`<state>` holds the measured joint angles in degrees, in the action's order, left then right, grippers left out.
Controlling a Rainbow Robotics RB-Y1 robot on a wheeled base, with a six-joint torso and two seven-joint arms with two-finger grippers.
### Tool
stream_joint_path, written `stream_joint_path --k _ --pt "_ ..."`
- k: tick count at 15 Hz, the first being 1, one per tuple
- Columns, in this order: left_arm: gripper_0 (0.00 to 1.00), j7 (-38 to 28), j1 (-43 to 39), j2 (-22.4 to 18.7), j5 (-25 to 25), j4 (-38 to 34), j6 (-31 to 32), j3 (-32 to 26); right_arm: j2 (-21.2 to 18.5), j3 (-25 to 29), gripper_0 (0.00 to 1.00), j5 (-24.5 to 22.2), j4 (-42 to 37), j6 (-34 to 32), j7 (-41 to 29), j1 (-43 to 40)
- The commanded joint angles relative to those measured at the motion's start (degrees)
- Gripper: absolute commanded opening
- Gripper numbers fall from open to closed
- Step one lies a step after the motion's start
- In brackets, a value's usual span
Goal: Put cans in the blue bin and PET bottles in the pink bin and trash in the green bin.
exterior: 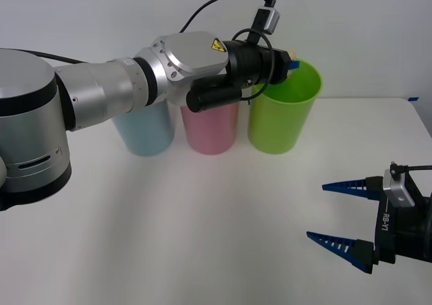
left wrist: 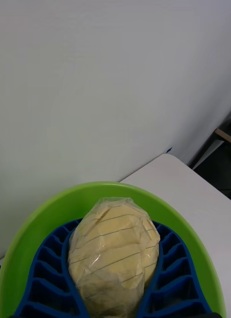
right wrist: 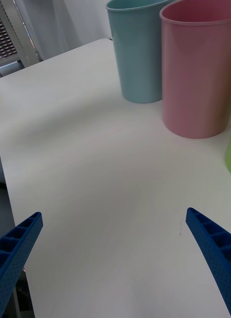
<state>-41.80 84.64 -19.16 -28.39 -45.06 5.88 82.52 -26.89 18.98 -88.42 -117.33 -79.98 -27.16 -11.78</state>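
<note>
My left gripper (left wrist: pixel 115 278) clasps the trash (left wrist: pixel 114 253) directly above the green bin (left wrist: pixel 26 238); the wad looks light, soft and crushable, best pinched across its middle. My right gripper (exterior: pixel 341 214) idles with fingers wide, well apart from that bin

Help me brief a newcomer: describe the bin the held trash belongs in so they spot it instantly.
Three tall plastic bins stand in a row at the back of the white table. The green bin is at the right end, with the left gripper holding the trash over it. Its neighbours are pink and light blue.
</note>
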Motion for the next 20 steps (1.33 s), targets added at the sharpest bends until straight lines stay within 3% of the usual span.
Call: stream_joint_path --k 1,3,4,5,6,7,8,17,20 --pt "0.08 -0.5 0.1 0.0 0.0 0.0 0.1 0.0 0.0 0.0 1.00 0.0 0.0 0.0 0.0 0.0" --pt "0.15 -0.7 0.1 -0.1 0.0 0.1 0.1 -0.1 0.0 0.0 1.00 0.0 0.0 0.0 0.0 0.0" --pt "0.28 -0.7 0.2 0.0 -0.2 0.1 0.0 -0.1 0.0 0.0 1.00 0.0 0.0 0.0 0.0 0.0" --pt "0.70 -0.7 0.3 0.0 -0.2 0.2 0.0 0.0 0.0 0.0 1.00 0.0 0.0 0.0 0.0 0.0" --pt "0.79 -0.7 0.4 0.0 -0.3 0.2 0.1 -0.1 0.0 0.0 1.00 0.0 0.0 0.0 0.0 0.0" --pt "0.95 -0.7 0.4 0.0 -0.4 0.2 0.1 -0.1 0.0 0.0 1.00 0.0 0.0 0.0 0.0 0.0" --pt "1.00 -0.7 0.5 0.0 -0.3 0.2 0.1 -0.1 0.0 0.0 1.00 0.0 0.0 0.0 0.0 0.0" --pt "1.00 -0.8 0.9 -0.1 -0.3 -0.1 -1.0 -0.5 0.0 0.0 1.00 0.0 0.0 0.0 0.0 0.0" --pt "1.00 0.1 0.9 -0.4 -0.8 -1.3 -1.1 -4.4 0.0 0.0 1.00 0.0 0.0 0.0 0.0 0.0"
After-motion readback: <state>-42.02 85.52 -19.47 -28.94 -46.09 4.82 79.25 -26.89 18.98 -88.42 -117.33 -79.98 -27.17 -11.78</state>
